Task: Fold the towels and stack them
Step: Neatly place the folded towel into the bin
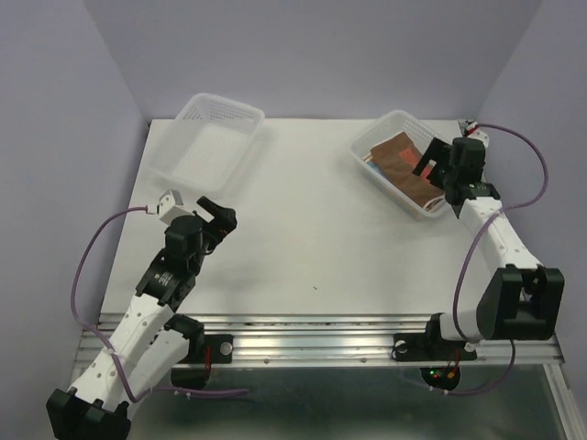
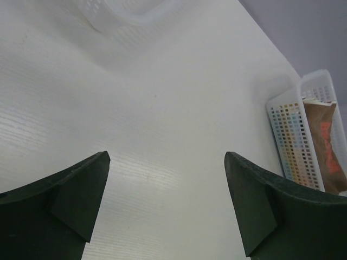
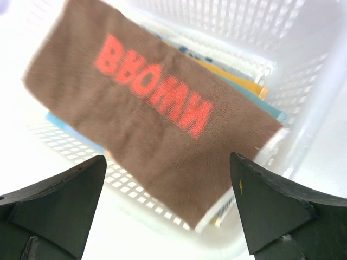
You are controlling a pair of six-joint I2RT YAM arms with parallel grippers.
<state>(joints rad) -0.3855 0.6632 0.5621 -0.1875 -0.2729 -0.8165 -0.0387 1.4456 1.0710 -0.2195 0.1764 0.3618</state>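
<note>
Several folded towels lie piled in a clear mesh basket (image 1: pixel 371 147) at the back right. Topmost is a brown towel (image 1: pixel 400 161) (image 3: pixel 146 119) with red lettering; edges of yellow and light blue towels (image 3: pixel 255 89) stick out beneath it. My right gripper (image 1: pixel 442 170) (image 3: pixel 168 162) hovers open over the near right end of that basket, nothing between its fingers. My left gripper (image 1: pixel 218 213) (image 2: pixel 167 157) is open above bare table at the left, far from the towels. In the left wrist view the basket (image 2: pixel 295 135) and brown towel (image 2: pixel 325 141) sit at the right edge.
A second clear mesh basket (image 1: pixel 215 137) stands at the back left of the white table (image 1: pixel 312 229), with nothing in it. Purple walls enclose the back and sides. A metal rail (image 1: pixel 321 344) carrying the arm bases runs along the near edge.
</note>
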